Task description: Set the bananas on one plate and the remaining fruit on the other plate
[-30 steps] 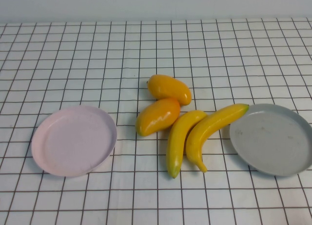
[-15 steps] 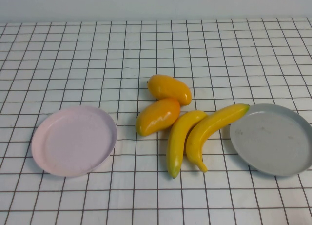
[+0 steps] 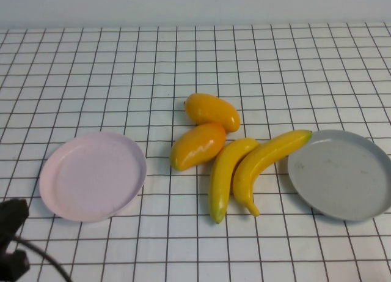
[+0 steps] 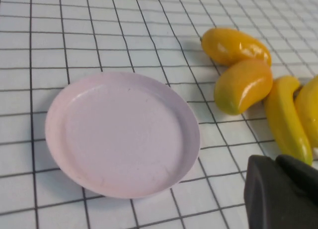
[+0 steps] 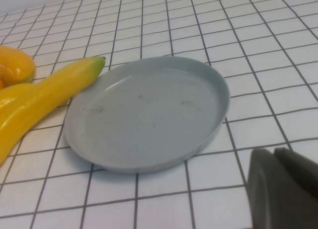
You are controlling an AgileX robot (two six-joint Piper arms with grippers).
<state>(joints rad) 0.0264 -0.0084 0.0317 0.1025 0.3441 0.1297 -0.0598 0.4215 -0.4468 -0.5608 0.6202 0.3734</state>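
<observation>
Two yellow bananas [image 3: 226,175] [image 3: 269,159] lie side by side at the table's middle. The right one's tip touches the rim of the empty grey plate [image 3: 342,175]. Two orange mango-like fruits [image 3: 212,111] [image 3: 197,145] lie just behind and left of the bananas. The empty pink plate [image 3: 91,175] sits at the left. My left gripper [image 3: 12,239] shows at the near left corner, in front of the pink plate [image 4: 121,134], shut and empty [image 4: 283,194]. My right gripper [image 5: 283,189] is shut and empty near the grey plate [image 5: 149,114], out of the high view.
A white cloth with a black grid [image 3: 195,62] covers the table. A pale wall runs along the far edge. A dark cable curls beside the left gripper at the near left corner.
My left gripper has come into the high view at the near left corner. The fruit and both plates have not moved.
</observation>
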